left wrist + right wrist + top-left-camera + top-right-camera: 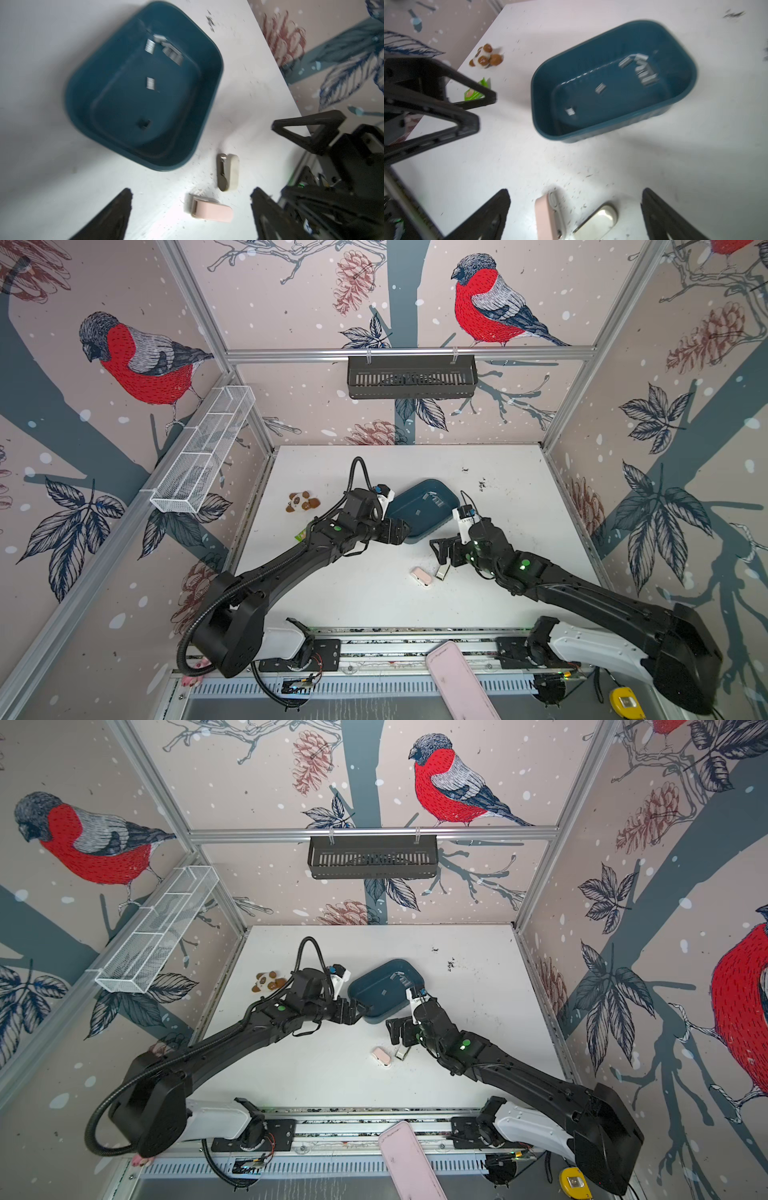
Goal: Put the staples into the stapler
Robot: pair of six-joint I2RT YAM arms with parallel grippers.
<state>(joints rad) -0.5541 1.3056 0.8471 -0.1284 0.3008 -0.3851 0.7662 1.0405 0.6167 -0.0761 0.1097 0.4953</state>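
Quick look from my end: the staples point(150, 46) are all sitting in the blue tub point(409, 506), a bit below the middle of both top views. They're tiny silvery-grey strips, short and ribbed across like little combs. Most are bunched at the tub's upper-right end. One lies alone mid-floor and another sits nearer the lower-left end. The wrist views are smeary, so I can't count them exactly.

The left gripper point(190, 193) has its jaws spread wide with nothing between them, and it hangs over the tub's lower-left rim. The right gripper point(576, 190) is also spread wide and empty, just below the tub's lower-right corner.

Two mini staplers lie on the white table point(357, 597) below the right gripper. The pink stapler point(421, 576) and the cream stapler point(442, 571) are side by side, just right of centre, and neither gripper touches them.
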